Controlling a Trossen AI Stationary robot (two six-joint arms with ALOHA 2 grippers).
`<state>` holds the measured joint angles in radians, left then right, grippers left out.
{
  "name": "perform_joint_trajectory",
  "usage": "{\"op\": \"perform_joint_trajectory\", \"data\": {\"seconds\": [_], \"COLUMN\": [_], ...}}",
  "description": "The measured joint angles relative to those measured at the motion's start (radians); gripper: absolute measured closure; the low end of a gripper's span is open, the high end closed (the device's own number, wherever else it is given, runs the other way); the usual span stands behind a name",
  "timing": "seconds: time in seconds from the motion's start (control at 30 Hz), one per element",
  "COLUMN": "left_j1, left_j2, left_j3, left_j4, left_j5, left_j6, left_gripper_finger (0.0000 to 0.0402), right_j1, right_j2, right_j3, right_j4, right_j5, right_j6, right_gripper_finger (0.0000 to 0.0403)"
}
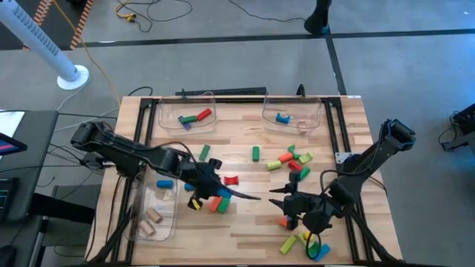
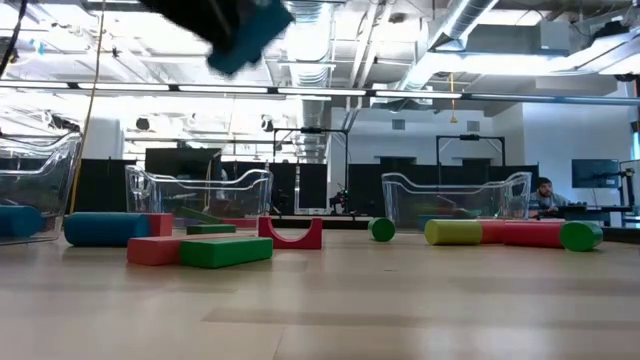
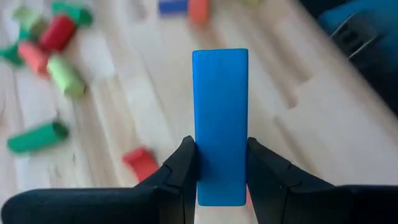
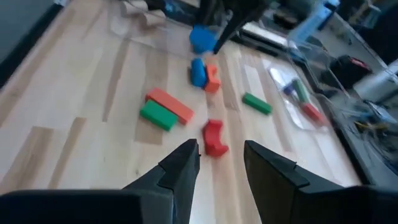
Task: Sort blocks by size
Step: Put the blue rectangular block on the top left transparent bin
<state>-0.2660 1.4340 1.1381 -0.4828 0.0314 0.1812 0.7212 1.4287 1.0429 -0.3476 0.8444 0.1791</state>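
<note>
My left gripper (image 3: 221, 152) is shut on a blue bar (image 3: 220, 106) and holds it above the middle of the table; the bar also shows high up in the low view (image 2: 250, 38). Below it lie a red arch (image 1: 231, 180), an orange bar (image 1: 215, 202) and a green bar (image 1: 225, 206). My right gripper (image 4: 217, 163) is open and empty near the table's front right (image 1: 280, 196), pointing at the red arch (image 4: 214, 137). More loose blocks (image 1: 293, 159) lie right of centre. My left gripper pinches the blue bar's two long sides near one end (image 3: 206, 171) between its two fingers. The bar lies along the fingers and sticks out past their tips. It is lifted clear of the table.
Three clear bins stand on the table: far left (image 1: 185, 115) with red, green and blue blocks, far right (image 1: 293, 115) with a blue block, near left (image 1: 156, 211) with a blue cylinder and wooden blocks. Green, yellow and blue blocks (image 1: 300, 243) lie at the front right.
</note>
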Motion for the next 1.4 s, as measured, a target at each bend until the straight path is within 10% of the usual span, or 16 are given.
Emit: {"op": "perform_joint_trajectory", "data": {"seconds": [0.57, 1.4], "left_j1": [0.082, 0.125], "left_j2": [-0.026, -0.025], "left_j3": [0.0, -0.029], "left_j4": [0.041, 0.098], "left_j5": [0.283, 0.462], "left_j6": [0.019, 0.028], "left_gripper_finger": [0.0302, 0.0302], "right_j1": [-0.193, -0.288], "right_j2": [0.094, 0.295], "right_j3": [-0.12, 0.088], "right_j4": [0.701, 0.759], "right_j5": [-0.387, -0.509], "right_j6": [-0.536, -0.728], "right_gripper_finger": [0.0176, 0.0165]}}
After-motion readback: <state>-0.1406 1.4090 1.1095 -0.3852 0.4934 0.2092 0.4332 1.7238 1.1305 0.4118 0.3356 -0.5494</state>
